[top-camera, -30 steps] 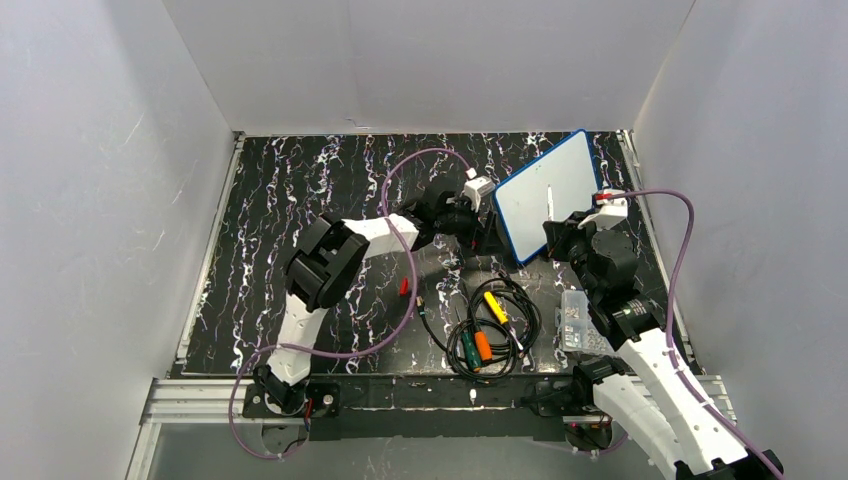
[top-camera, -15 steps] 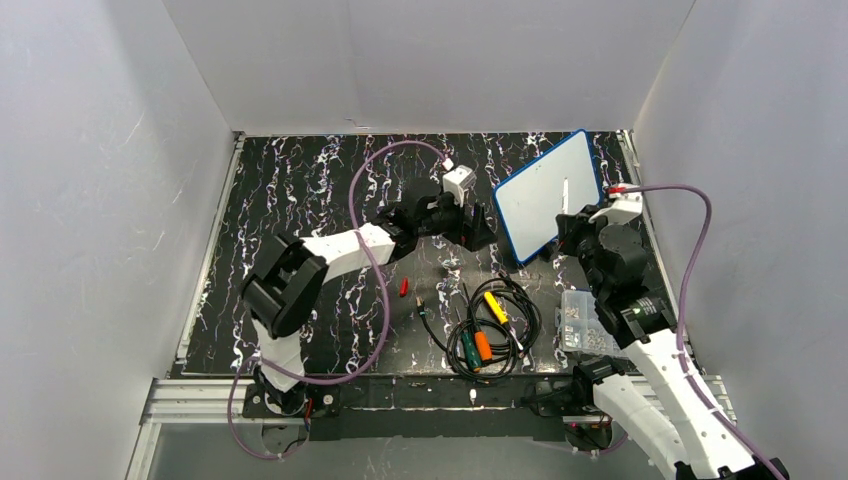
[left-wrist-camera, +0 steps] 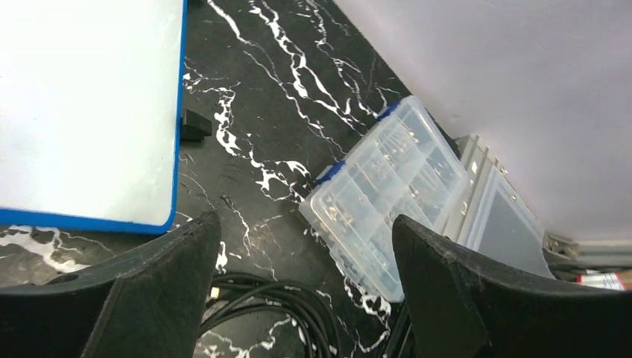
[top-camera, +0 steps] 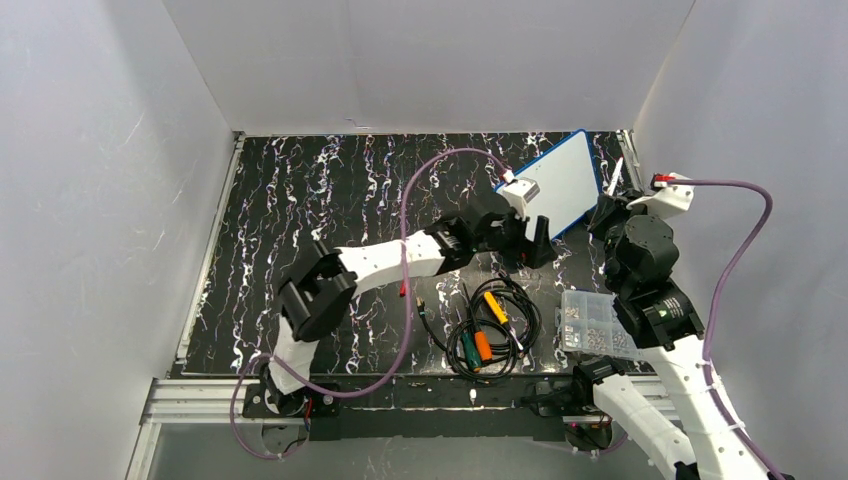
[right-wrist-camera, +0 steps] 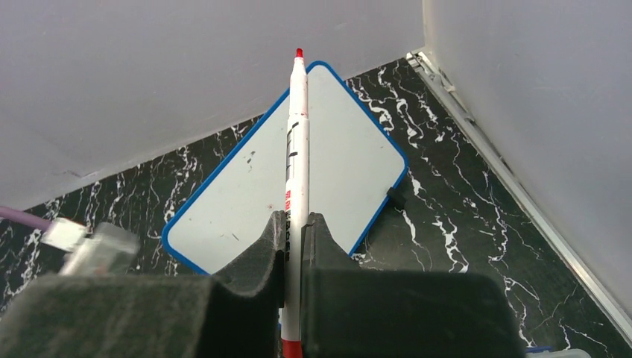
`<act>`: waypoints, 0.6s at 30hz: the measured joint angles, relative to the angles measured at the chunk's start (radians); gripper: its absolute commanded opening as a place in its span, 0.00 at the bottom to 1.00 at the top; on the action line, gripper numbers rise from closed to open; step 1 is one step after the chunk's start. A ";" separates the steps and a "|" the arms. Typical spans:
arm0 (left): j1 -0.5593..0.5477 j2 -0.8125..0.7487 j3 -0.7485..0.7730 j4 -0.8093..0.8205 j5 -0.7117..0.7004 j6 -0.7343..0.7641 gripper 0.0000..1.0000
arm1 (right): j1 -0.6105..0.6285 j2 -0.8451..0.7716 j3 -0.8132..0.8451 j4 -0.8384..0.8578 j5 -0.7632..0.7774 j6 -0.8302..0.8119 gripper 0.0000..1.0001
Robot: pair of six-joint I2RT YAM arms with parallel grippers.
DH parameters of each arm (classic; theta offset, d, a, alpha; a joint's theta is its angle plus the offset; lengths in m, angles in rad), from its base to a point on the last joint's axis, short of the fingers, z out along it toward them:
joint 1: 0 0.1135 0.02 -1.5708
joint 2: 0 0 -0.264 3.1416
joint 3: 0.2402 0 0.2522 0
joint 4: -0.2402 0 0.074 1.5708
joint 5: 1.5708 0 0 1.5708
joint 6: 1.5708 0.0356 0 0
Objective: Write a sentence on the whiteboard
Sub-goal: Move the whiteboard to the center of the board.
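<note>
White, with no sentence on it yet, the whiteboard (top-camera: 565,180) lies far right on the tabletop (top-camera: 300,200); the right fingers (right-wrist-camera: 257,257), clamped on the marker (right-wrist-camera: 296,149), have pulled off it while the wide-open, empty left fingers (left-wrist-camera: 156,283) have swung to its near corner, probably to steady it.

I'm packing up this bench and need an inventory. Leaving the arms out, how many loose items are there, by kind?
whiteboard: 1
marker: 1
clear compartment box: 1
cable bundle: 1
small red piece: 1
screwdrivers: 3
Total: 8
</note>
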 measured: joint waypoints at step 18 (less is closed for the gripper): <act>-0.052 0.418 0.433 -0.261 -0.174 -0.089 0.82 | 0.000 -0.050 0.039 -0.025 0.010 0.001 0.01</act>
